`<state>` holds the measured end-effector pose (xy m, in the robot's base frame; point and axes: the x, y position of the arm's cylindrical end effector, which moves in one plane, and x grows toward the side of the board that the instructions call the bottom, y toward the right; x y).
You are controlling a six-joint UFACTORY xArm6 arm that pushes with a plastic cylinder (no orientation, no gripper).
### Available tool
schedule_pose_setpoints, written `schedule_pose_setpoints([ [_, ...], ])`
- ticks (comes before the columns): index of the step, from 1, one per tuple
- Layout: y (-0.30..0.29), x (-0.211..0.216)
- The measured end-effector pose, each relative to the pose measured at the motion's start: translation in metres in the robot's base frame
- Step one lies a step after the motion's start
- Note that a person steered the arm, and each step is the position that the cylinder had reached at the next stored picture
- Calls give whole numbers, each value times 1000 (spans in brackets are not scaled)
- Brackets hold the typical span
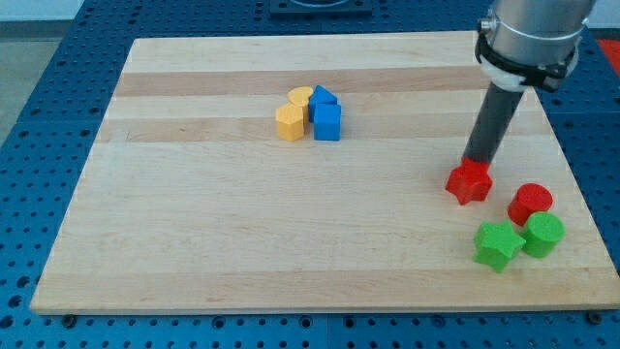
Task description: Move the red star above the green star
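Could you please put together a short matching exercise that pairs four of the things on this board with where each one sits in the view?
Things:
1. red star
2. green star
3. blue cube
4. my tip

Places:
A. in the cluster near the view's top centre, beside the yellow blocks
B. at the upper edge of the red star
C. near the view's bottom right, to the left of the green cylinder
D. up and to the left of the green star, left of the red cylinder

Pairs: 1-D, 2-C, 3-A, 4-B
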<state>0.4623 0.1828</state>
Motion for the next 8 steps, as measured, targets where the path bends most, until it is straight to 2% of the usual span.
schedule_pose_setpoints([
  [1, 0, 18],
  [4, -42, 6],
  [6, -24, 47],
  [7, -23, 57],
  [8, -31, 48],
])
